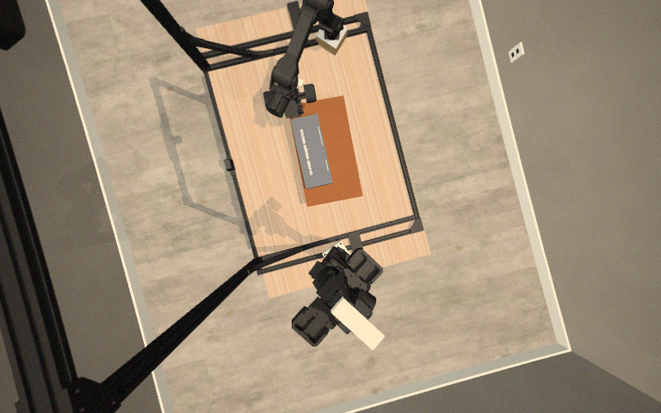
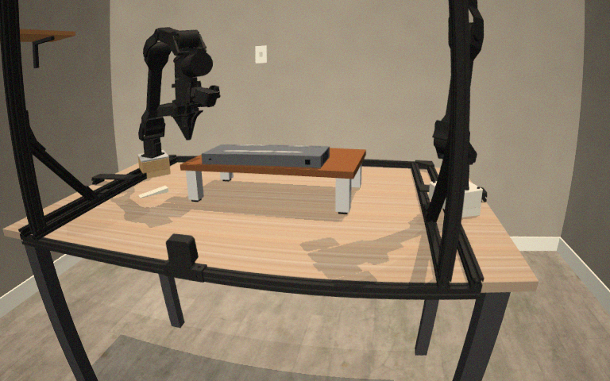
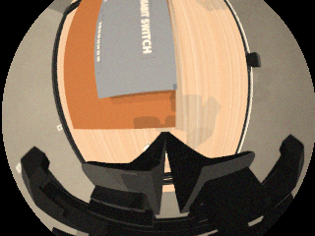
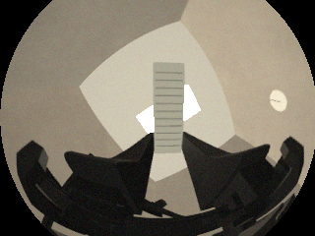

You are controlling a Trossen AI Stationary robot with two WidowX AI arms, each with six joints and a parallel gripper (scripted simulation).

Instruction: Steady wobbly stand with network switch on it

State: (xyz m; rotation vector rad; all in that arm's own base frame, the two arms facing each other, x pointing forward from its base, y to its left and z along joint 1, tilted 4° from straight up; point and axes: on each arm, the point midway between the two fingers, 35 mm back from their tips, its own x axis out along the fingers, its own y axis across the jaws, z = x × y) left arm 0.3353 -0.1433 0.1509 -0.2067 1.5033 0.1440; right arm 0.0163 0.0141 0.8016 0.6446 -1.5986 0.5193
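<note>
The orange-topped stand (image 1: 341,160) (image 2: 344,161) (image 3: 84,88) rests on white legs in the middle of the table, with the grey network switch (image 1: 311,151) (image 2: 265,155) (image 3: 133,49) lying on it. My left gripper (image 1: 298,104) (image 2: 187,134) (image 3: 164,135) is shut and empty, hanging above the table just off one short end of the stand. My right gripper (image 4: 167,136) is shut on a cream ribbed wedge (image 1: 361,325) (image 4: 168,98), held high above the table's other end and pointing up at the ceiling. A second cream wedge (image 2: 152,191) lies flat on the table near the left arm's base.
A black frame (image 1: 390,112) (image 2: 314,282) runs around the table, with tall posts and diagonal braces. A small black mount (image 2: 181,251) sits on the front rail. The left arm's wooden base block (image 2: 154,165) and the right arm's white base (image 2: 472,202) stand at opposite ends.
</note>
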